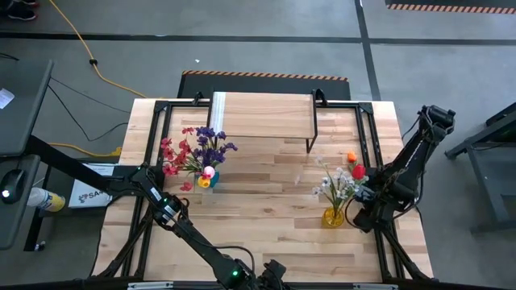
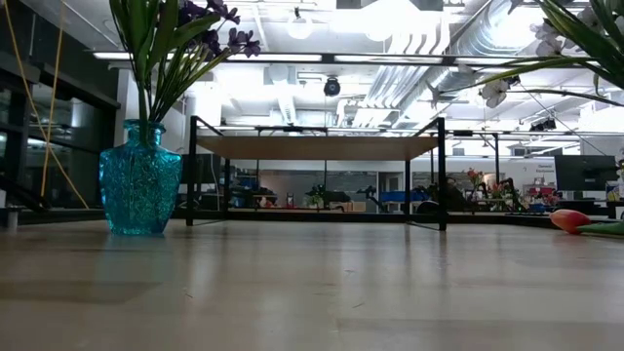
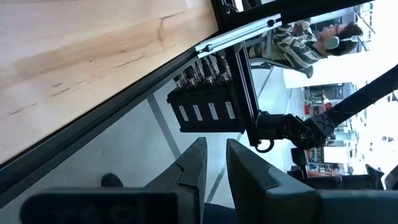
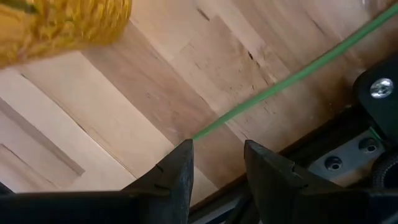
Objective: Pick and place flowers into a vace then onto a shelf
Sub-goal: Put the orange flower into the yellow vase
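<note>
Dark fingers of the right claw (image 4: 214, 165) fill the near edge of the right wrist view, standing apart with a gap between them, and a thin green stem (image 4: 292, 78) runs up to that gap, its cut end just at the tip of one finger. Whether the stem is actually pinched I cannot tell; nothing shows between the pads. Just beyond sits the yellow vase (image 4: 59, 25) on the wooden counter (image 4: 186, 74).

From above, the right claw (image 1: 364, 208) sits low near the right edge of the counter, just beside the yellow vase (image 1: 333, 216), which already holds white blooms, with a red and an orange flower (image 1: 355, 167) lying close by. A blue vase (image 1: 207, 180) on the left side carries purple, red and pink flowers (image 1: 197, 151). The shelf (image 1: 262, 114) stands at the far side, bare on top, with a white strip at its left end. The left claw (image 3: 214, 171) is parked off the near edge of the counter, fingers nearly together and gripping nothing.

My reading: the step in hand is picking a loose flower by its stem for the yellow vase. The next move calls for closing squarely on that thin stem, lifting it clear, then tipping it upright so the cut end drops into the narrow mouth without knocking the vase. Both vases are not yet on the shelf.
</note>
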{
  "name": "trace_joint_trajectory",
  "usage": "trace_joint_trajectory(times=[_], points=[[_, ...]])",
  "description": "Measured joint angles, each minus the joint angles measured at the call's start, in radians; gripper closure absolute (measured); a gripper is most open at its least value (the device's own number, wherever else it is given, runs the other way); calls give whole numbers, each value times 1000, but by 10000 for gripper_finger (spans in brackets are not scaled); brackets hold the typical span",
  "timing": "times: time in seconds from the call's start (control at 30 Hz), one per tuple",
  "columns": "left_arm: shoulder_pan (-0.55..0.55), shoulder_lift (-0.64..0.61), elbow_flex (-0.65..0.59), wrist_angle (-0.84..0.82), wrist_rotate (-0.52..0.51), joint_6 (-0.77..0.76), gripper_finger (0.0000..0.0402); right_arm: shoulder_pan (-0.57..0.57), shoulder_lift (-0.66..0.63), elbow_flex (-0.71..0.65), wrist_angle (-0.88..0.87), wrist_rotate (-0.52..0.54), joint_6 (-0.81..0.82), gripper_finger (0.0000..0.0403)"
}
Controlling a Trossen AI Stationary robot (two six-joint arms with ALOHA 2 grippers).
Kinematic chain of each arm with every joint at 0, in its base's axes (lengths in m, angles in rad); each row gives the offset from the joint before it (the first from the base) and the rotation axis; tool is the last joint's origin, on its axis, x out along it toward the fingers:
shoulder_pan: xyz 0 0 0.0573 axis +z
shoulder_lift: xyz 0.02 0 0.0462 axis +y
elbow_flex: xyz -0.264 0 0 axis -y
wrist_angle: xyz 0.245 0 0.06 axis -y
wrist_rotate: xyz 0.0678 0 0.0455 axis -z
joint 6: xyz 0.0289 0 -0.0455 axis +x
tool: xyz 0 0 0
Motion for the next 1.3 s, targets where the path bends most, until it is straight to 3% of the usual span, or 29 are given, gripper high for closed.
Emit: trace_joint_trajectory(times=[0.33,0.57,1.3], points=[[0,0,0,-1,4,25,307,-103,68,0,-10,15,10,269],[1,0,0,-1,16,45,307,-103,181,0,-11,-8,-2,269],[0,0,0,-1,81,46,307,-103,303,1,25,-10,32,269]])
